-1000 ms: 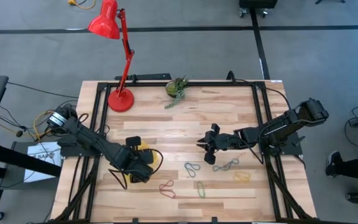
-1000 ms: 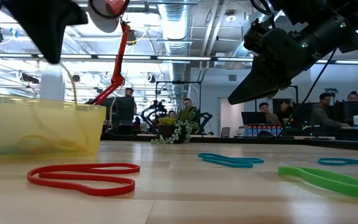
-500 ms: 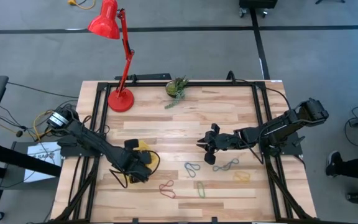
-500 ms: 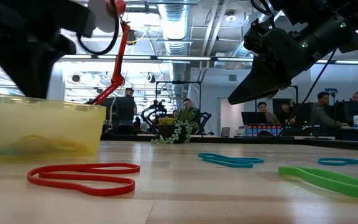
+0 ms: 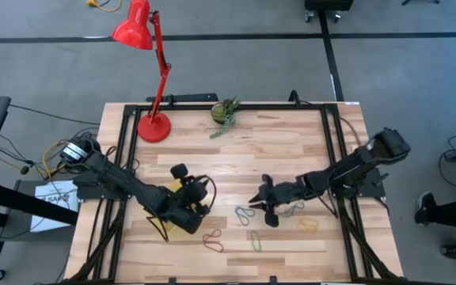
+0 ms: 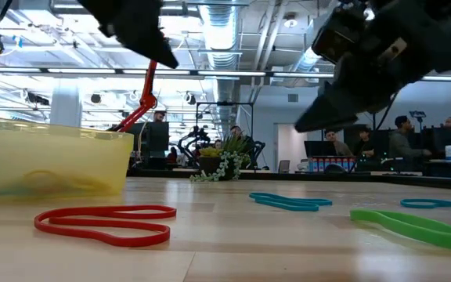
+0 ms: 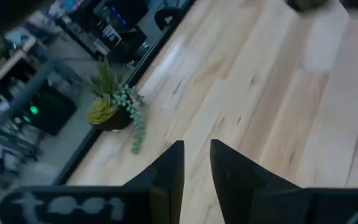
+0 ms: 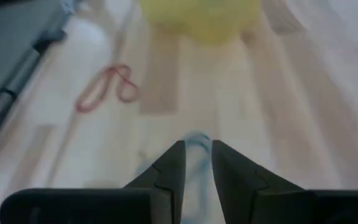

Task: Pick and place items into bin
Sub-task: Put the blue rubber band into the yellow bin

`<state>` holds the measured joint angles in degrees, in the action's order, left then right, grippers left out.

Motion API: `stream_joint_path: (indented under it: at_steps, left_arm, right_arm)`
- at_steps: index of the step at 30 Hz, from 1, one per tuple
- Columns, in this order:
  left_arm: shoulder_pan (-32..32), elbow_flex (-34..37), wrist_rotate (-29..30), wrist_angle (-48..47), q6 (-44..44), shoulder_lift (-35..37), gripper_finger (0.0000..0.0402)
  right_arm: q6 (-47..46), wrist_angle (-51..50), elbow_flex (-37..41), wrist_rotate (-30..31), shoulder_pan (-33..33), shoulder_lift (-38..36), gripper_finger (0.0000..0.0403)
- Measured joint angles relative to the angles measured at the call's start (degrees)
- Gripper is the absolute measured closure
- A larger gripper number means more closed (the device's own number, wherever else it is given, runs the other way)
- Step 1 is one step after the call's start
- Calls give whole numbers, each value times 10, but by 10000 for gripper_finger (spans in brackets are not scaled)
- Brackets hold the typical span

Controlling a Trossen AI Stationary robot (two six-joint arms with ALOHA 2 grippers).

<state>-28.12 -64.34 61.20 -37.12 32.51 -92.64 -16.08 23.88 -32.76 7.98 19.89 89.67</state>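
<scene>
Right end effector (image 5: 257, 207), fingers nearly pressed together, hovers by the teal band (image 5: 245, 214); a flat band could slip the pinch. Left end effector (image 5: 200, 190) also nearly closed.

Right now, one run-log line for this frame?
left pincer: over bin, nearly shut, holding nothing | right pincer: nearly shut, at teal band | red band, green band: on table

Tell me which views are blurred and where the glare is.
Right wrist view: smeared throughout, the red band and yellow tray soft. Low view: right end effector motion-blurred, ceiling lights glaring, red band sharp. Left wrist view: plant soft. High view: even light.
</scene>
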Motion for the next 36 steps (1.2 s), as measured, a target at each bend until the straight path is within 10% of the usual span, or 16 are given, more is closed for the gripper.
stream_joint_path:
  at_steps: [7, 17, 36]
  left_arm:
    - [28, 0, -40, 86, 10, -24, 333]
    - [65, 0, -172, 186, -53, -90, 333]
    - [85, 0, -160, 213, -90, -88, 333]
  right_arm:
    - [0, 75, -38, 42, 22, 101, 330]
    - [15, -70, -161, 46, 29, 211, 330]
    - [-34, -161, -202, 75, 38, 212, 330]
